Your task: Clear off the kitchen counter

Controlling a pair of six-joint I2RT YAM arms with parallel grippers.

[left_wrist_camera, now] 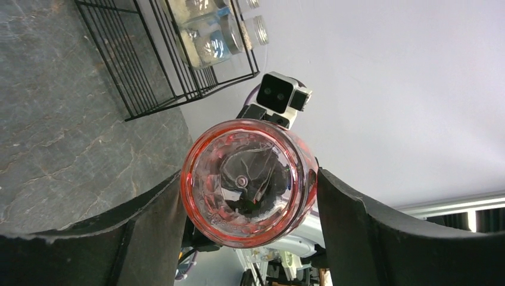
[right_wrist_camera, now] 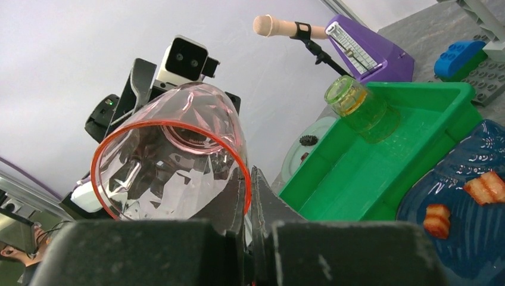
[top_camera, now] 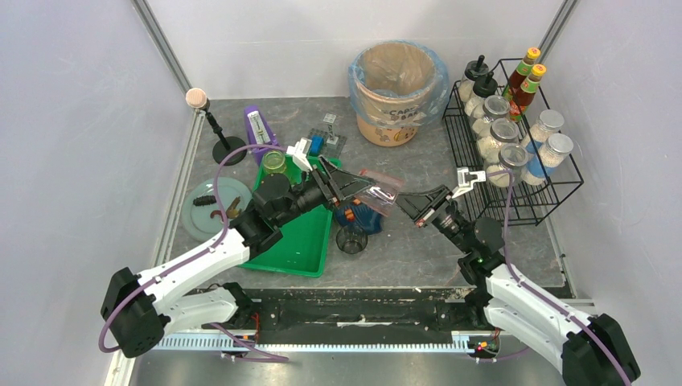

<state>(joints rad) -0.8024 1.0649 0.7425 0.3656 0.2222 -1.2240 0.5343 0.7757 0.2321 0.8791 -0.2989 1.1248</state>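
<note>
A clear pink glass (top_camera: 380,189) hangs on its side in the air between both grippers, above the dark stone kitchen counter (top_camera: 418,249). My left gripper (top_camera: 366,191) brackets the glass body, with the base (left_wrist_camera: 247,182) facing the palm and both fingers against its sides. My right gripper (top_camera: 406,201) is shut on the glass rim (right_wrist_camera: 172,167), one finger inside the wall and one outside, as the right wrist view (right_wrist_camera: 250,179) shows. In the left wrist view my left gripper (left_wrist_camera: 249,179) closes around the base.
A green tray (top_camera: 293,241) holds a green glass (top_camera: 274,162). A blue plate (top_camera: 362,217) with food and a dark glass (top_camera: 351,240) sit below the grippers. A black wire rack (top_camera: 515,193) of jars, a lined bin (top_camera: 396,80), a grey plate (top_camera: 211,205) and a purple metronome (top_camera: 259,129) stand around.
</note>
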